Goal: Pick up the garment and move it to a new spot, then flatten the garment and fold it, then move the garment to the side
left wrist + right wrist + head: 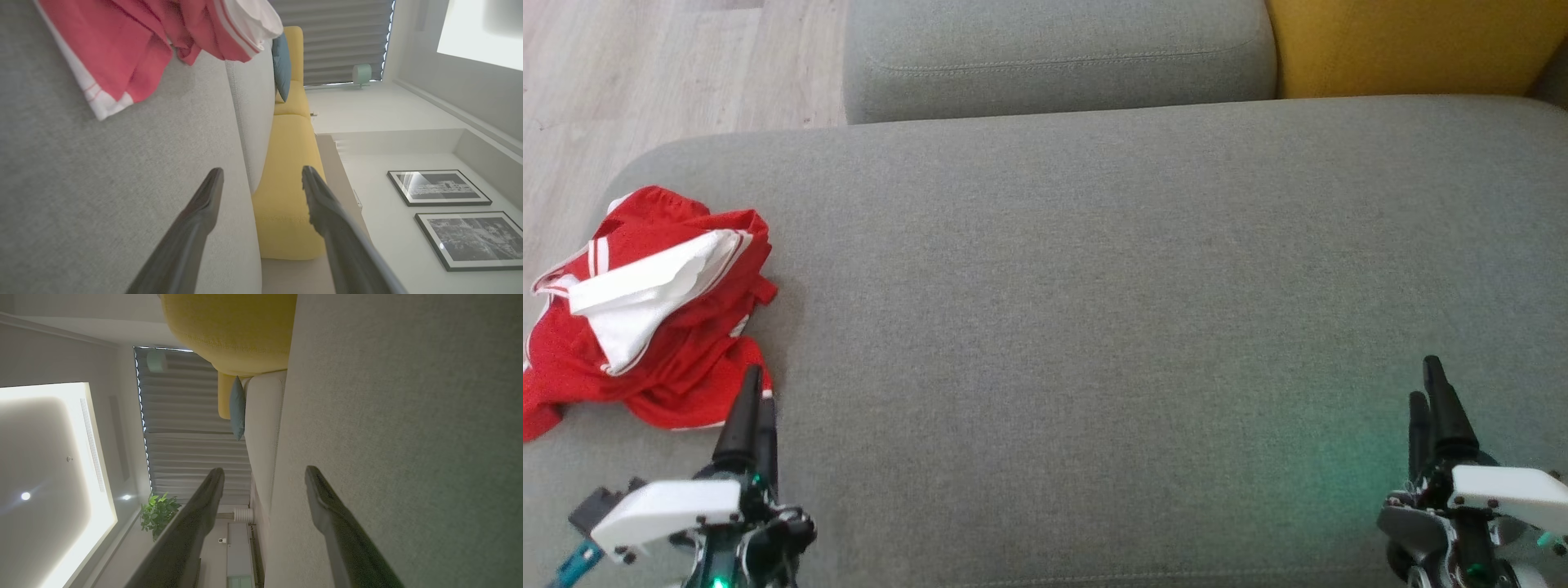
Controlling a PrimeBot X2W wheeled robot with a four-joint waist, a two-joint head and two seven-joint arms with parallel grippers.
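Observation:
A crumpled red garment (654, 314) with white panels and stripes lies at the left end of the grey sofa seat (1094, 286). My left gripper (756, 388) hovers at the lower left, its tips just at the garment's near right edge, open and holding nothing. In the left wrist view the garment (135, 45) fills the top left, ahead of the open left gripper (261, 177). My right gripper (1429, 380) stands open at the lower right over bare seat, far from the garment. The right wrist view shows its spread fingers (265, 475) beside the seat.
A grey back cushion (1054, 57) and a yellow cushion (1413, 45) run along the far side of the seat. Wooden floor (645, 73) lies past the sofa's left end. The seat's left edge curves away right beside the garment.

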